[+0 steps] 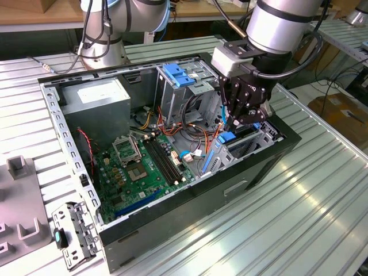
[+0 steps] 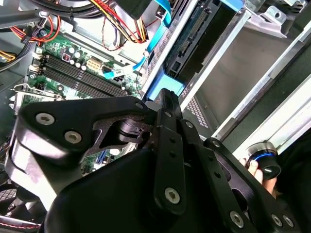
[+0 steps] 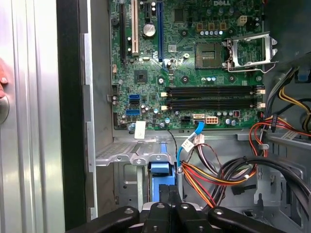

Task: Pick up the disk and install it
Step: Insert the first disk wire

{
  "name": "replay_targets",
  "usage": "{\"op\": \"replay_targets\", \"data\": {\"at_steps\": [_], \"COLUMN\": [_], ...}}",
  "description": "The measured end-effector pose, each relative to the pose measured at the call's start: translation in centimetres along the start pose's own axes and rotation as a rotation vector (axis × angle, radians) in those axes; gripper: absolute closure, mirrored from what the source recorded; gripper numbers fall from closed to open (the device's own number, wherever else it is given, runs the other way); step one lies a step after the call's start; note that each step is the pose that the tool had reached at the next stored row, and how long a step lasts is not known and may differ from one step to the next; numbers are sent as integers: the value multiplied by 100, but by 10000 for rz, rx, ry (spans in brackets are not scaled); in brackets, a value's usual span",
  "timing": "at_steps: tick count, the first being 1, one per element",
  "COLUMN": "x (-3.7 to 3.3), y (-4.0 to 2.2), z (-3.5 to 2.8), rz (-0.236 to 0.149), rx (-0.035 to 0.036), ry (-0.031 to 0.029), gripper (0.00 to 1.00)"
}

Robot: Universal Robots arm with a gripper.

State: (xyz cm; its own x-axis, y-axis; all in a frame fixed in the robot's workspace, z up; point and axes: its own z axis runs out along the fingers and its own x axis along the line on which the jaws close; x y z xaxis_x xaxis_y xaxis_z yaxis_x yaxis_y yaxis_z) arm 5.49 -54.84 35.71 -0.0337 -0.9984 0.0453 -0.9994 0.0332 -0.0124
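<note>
Looking at an open tower case [image 1: 253, 172] laid on its side on a ribbed metal surface [image 1: 299, 230], guts all on show. Got the hand [image 1: 234, 123] down in the drive bay corner at the exterior view's right of the case. Checked both wrist views for the fingers [image 3: 165, 201]: pressed together, side by side.

Spotted the disk [image 1: 229, 138] right at those tips, sitting in the bay slot. Dark body tucked between the metal rails, blue end tab poking out toward the hand and seemingly touching the fingertips in the second wrist view. Can't tell whether seated all the way.

Elsewhere in the case:
- green motherboard [image 1: 144, 172] flat on the bottom, near the bay
- grey power supply [image 1: 95, 98] in the far corner at the exterior view's left
- tall metal cage [image 1: 172, 100] with a blue clip [image 1: 177, 73] on top, just beside the arm [image 1: 282, 23]
- bundle of orange, red and yellow wires [image 3: 214, 179] running past the bay
- thin blue cable [image 3: 187, 141] curling up from beside the tab toward the board

Outside the case, a small metal bracket [image 1: 72, 236] lying on the surface by the near corner.
</note>
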Motion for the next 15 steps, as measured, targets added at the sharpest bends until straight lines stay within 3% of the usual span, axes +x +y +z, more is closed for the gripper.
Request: {"op": "replay_targets", "data": {"at_steps": [12, 15], "x": [-1, 0], "y": [-23, -24], "z": [7, -19], "rz": [-4, -28], "rx": [0, 1], "ry": [1, 2], "gripper": [89, 89]}}
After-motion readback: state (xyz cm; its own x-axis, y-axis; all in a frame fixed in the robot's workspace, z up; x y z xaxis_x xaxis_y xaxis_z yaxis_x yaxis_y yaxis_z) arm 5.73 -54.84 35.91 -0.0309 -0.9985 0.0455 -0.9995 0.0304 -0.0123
